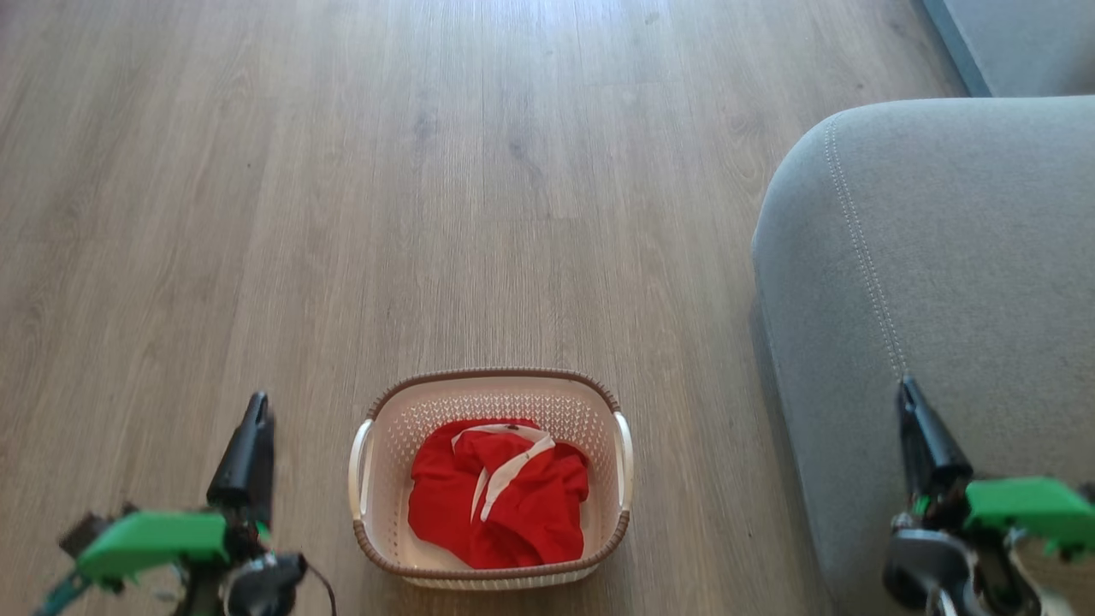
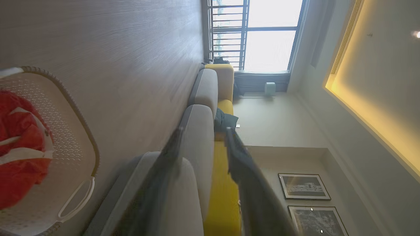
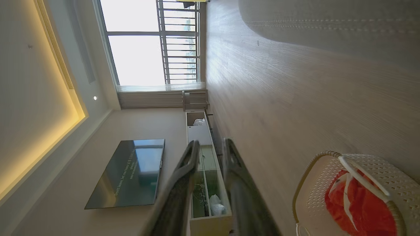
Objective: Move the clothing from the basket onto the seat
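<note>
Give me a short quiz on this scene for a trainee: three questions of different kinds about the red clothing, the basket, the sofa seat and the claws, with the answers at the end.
1. On which of the robot's sides of the basket does the seat stand?
2. True or false: the left claw and the right claw are both clear of the basket.
3. Where does the clothing lie? A in the basket; B on the seat; C in the right claw.
Key: 1 right; 2 true; 3 A.
</note>
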